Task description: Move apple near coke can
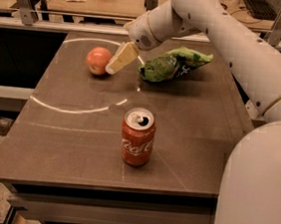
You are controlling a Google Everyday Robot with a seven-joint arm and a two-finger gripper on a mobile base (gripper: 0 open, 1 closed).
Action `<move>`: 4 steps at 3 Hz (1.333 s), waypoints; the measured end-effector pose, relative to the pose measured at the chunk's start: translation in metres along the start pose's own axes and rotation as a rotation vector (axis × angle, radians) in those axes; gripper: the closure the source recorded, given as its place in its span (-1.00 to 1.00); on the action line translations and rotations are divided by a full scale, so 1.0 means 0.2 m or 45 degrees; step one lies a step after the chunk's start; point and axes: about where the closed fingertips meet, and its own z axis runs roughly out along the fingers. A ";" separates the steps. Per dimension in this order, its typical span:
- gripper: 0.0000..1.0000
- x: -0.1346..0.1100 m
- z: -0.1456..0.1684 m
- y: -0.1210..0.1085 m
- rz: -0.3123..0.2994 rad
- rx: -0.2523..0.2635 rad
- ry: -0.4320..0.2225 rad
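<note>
Here, a dark brown tabletop [193, 129] is seen from the front. The apple [98, 60] sits towards the far left corner, a little in from the far edge. It is round and reddish-pink, with a paler yellowish patch on the side facing the viewer. The coke can [138, 136] stands upright near the middle of the front edge, well apart from the apple; it is red with white script and a silver top. A crumpled green chip bag [175, 65] lies towards the far edge, right of centre. A white robot arm reaches in from the right, and its cream-coloured gripper [113, 67] slants down to the left, its tip just beside the apple's right side, close enough that contact cannot be ruled out. Whether the gripper is released or clenched cannot be told from this view, and it does not appear to be holding the apple. Judging by its look, the apple is firm and moderately heavy, with smooth, rather slippery skin, and likely to roll if nudged. The safest hold would probably be across its widest part, at mid-height, squeezed gently enough not to bruise it. The can looks light and easy to tip.
</note>
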 end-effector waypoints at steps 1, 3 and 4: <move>-1.00 -0.05 0.10 0.04 -0.024 -0.097 -0.040; -1.00 -0.04 0.25 0.11 -0.046 -0.152 0.006; -1.00 0.00 0.32 0.13 -0.061 -0.164 0.032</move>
